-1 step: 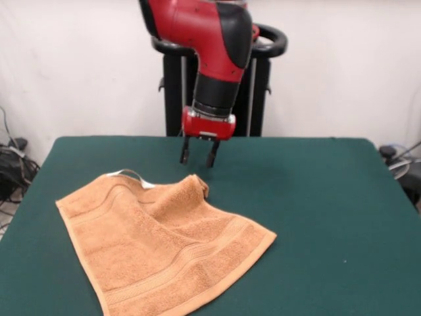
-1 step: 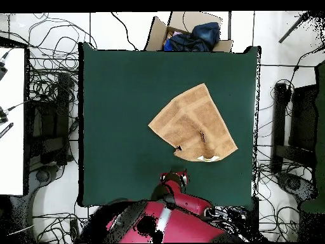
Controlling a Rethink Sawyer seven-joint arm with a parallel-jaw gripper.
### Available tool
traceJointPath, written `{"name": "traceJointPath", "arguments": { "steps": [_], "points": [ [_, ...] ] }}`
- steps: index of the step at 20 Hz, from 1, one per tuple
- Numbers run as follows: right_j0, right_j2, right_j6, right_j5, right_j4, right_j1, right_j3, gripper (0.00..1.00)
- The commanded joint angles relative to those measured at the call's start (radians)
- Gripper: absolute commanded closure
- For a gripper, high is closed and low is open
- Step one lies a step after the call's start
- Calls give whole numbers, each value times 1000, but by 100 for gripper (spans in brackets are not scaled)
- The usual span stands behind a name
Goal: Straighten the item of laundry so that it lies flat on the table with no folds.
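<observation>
The item of laundry, an orange-tan towel (image 1: pixel 164 253) (image 2: pixel 193 124), lies on the dark green table (image 1: pixel 316 197) (image 2: pixel 120 114), towards the front left in the front view. Most of it is spread out. Its far corner (image 1: pixel 189 192) is folded over onto the cloth and forms a raised hump. A small white loop tag (image 1: pixel 133 175) sticks out of the far edge. My gripper (image 1: pixel 198 161) hangs open just behind that folded corner, a little above the table, with nothing between its fingers.
In the overhead view a cardboard box (image 2: pixel 189 35) with dark blue cloth in it stands past the table's top edge. Cables (image 2: pixel 47 95) cover the floor on both sides of the table.
</observation>
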Motion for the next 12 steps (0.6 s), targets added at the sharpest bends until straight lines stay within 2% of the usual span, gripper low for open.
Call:
{"name": "traceJointPath", "arguments": {
  "steps": [1, 4, 12],
  "points": [
    [28, 20, 361, -135, 130, 80, 10, 0],
    [-27, 78, 425, -229, 99, 74, 31, 0],
    [-184, 237, 551, -343, -15, 16, 77, 0]
  ]
}}
